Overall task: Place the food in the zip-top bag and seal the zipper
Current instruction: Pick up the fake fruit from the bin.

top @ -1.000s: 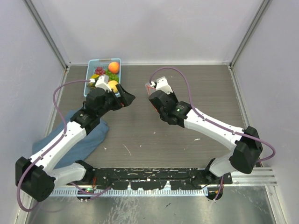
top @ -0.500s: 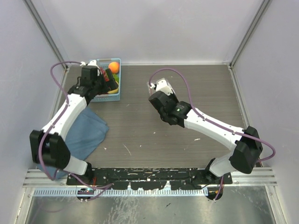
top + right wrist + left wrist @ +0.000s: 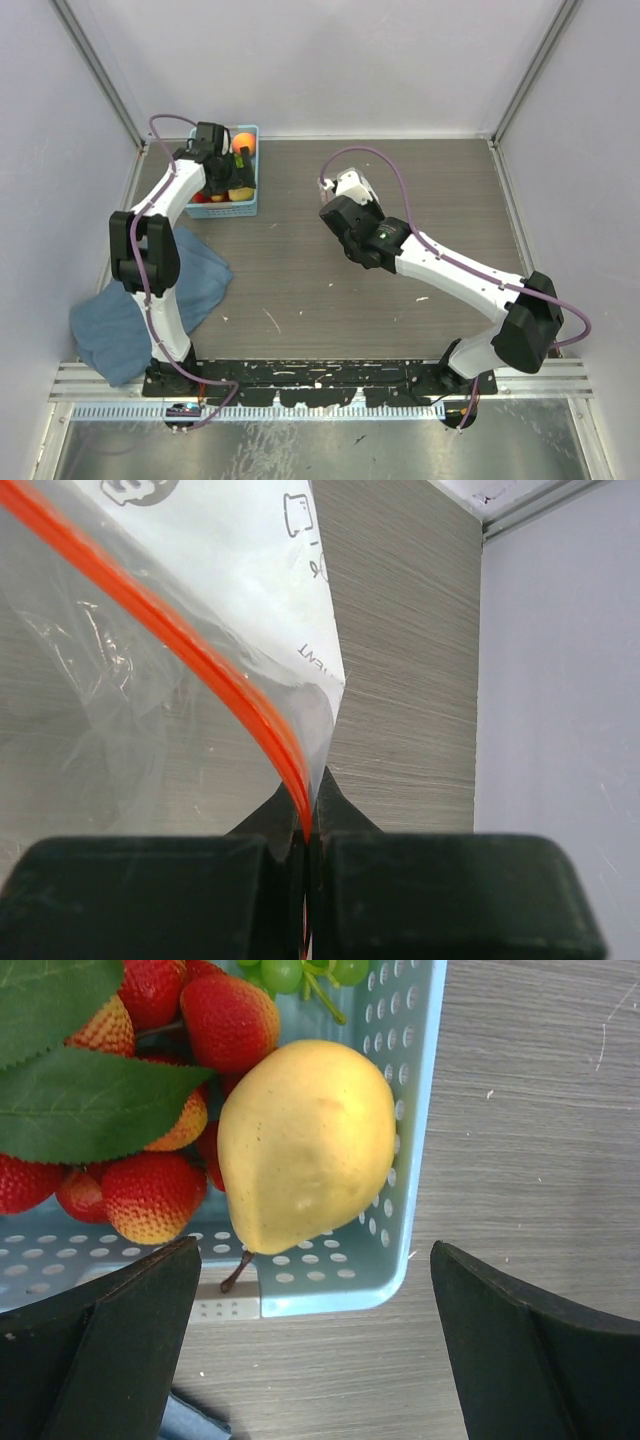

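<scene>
The food lies in a light blue basket (image 3: 232, 208) at the back left: an orange peach (image 3: 242, 145), a yellow pear-like fruit (image 3: 305, 1145), red berries (image 3: 150, 1200) with green leaves, and green grapes (image 3: 290, 972). My left gripper (image 3: 222, 182) hangs over the basket's near corner, open and empty (image 3: 315, 1260), with the yellow fruit just ahead between its fingers. My right gripper (image 3: 338, 190) is shut (image 3: 305, 830) on the red-orange zipper (image 3: 200, 655) of the clear zip-top bag (image 3: 120, 710), held above the table's middle. The bag hardly shows from above.
A blue cloth (image 3: 140, 310) lies crumpled at the left, beside the left arm's base. The basket's wall (image 3: 400, 1210) stands against the back left corner. Grey walls close the table on three sides.
My left arm has swung left and back and come down over the basket, its gripper open throughout. My right arm has stayed still, holding the bag.
</scene>
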`<state>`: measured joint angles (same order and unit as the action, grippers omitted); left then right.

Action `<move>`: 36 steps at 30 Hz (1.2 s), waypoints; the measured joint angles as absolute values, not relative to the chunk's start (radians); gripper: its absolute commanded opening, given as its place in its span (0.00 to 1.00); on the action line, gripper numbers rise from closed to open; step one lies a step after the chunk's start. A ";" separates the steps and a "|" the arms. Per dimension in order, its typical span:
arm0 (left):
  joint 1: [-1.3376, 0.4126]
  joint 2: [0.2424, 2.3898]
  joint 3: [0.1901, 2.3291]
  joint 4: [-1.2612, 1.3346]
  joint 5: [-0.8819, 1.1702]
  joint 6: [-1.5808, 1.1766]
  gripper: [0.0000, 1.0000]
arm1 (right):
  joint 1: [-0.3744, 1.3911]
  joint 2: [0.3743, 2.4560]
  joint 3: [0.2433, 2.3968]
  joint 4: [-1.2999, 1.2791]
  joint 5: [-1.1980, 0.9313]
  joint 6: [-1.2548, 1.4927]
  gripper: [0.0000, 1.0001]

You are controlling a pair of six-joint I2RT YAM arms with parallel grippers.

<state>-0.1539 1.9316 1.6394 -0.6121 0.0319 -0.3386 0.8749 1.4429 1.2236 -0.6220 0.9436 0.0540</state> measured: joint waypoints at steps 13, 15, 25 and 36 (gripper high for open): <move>-0.106 2.067 1.781 -0.644 0.116 -0.303 0.88 | 0.875 1.441 1.224 -0.622 0.950 0.053 0.01; -0.104 2.101 1.800 -0.649 0.128 -0.301 0.89 | 0.875 1.441 1.224 -0.622 0.950 0.053 0.01; -0.104 2.185 1.836 -0.675 0.158 -0.299 0.75 | 0.875 1.441 1.224 -0.622 0.951 0.053 0.01; -0.102 2.098 1.750 -0.635 0.183 -0.304 0.52 | 0.875 1.447 1.224 -0.622 0.953 0.054 0.01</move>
